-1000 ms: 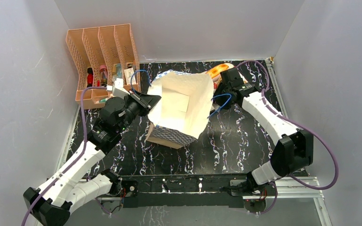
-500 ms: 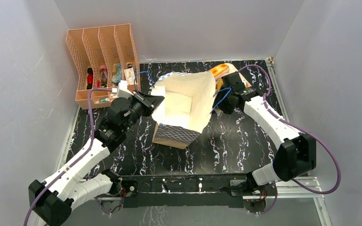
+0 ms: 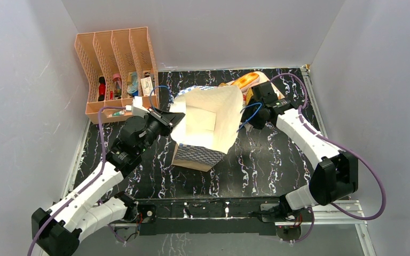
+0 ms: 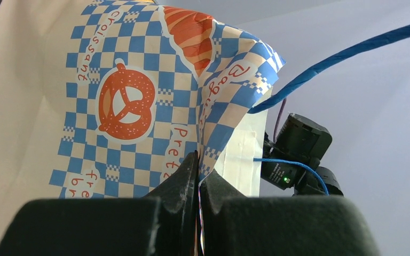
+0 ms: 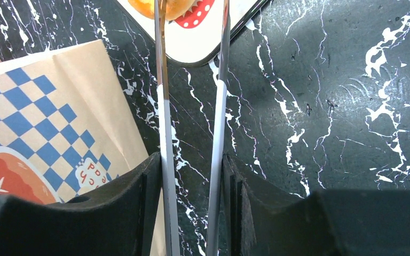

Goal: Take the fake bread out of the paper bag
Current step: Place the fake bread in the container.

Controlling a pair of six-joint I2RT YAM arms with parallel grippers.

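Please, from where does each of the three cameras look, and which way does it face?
Top external: above and behind the arms, looking down at the table; both arms show, the left gripper and right gripper either side of the paper bag.
Left wrist: on the left arm, facing the bag's checkered outside; its shut fingers pinch the paper.
Right wrist: on the right arm, looking down at the table; its parted fingers show.
Shared: all three see the paper bag.
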